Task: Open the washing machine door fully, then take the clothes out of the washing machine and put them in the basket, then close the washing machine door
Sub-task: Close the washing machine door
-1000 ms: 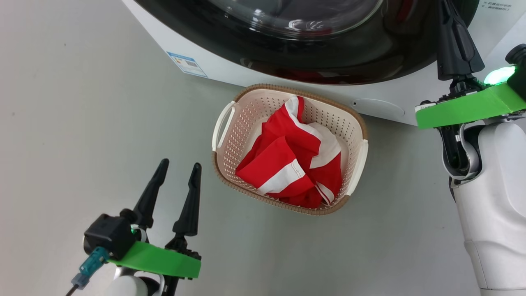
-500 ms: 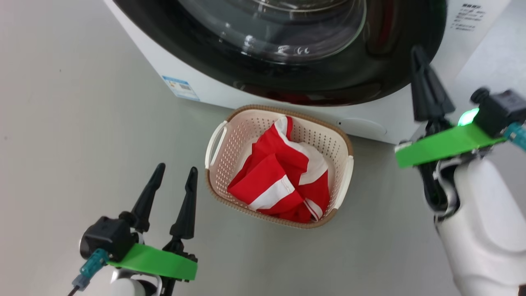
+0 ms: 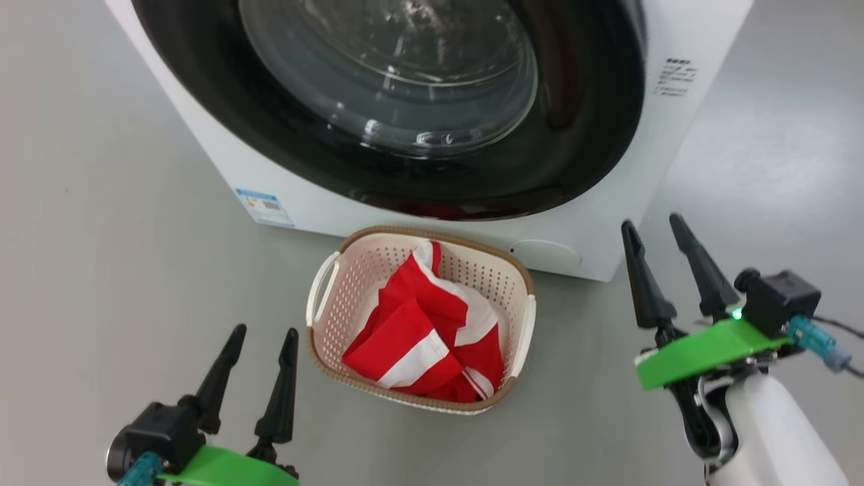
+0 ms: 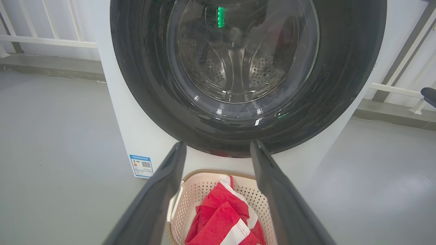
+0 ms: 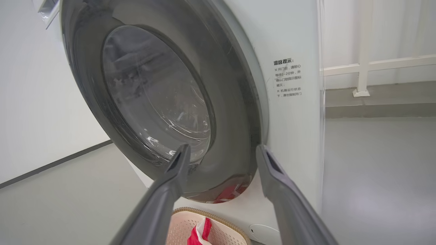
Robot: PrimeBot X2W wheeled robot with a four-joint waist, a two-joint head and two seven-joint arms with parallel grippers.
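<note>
- Grey smooth floor (image 3: 101, 236) lies bare on both sides of the big white boxy washing machine (image 3: 304, 206). Its round door with a glossy black rim (image 3: 580, 135) sits flat against the front.
- A cream perforated plastic basket with a brown woven-look rim (image 3: 472, 246) stands just before the machine's lower edge. The bright red fabric garment with white stripes (image 3: 418, 337) lies inside it.
- Head view: the left tool (image 3: 266, 331) is spread and empty, near the basket's left side. The right tool (image 3: 651, 221) is spread and empty by the machine's right corner, well apart from the basket.
- Left wrist view adds the steel perforated drum (image 4: 235, 64) behind the glass, and a white railing (image 4: 44, 42).
- Right wrist view adds a black printed notice (image 5: 287, 78) beside the door's edge.
</note>
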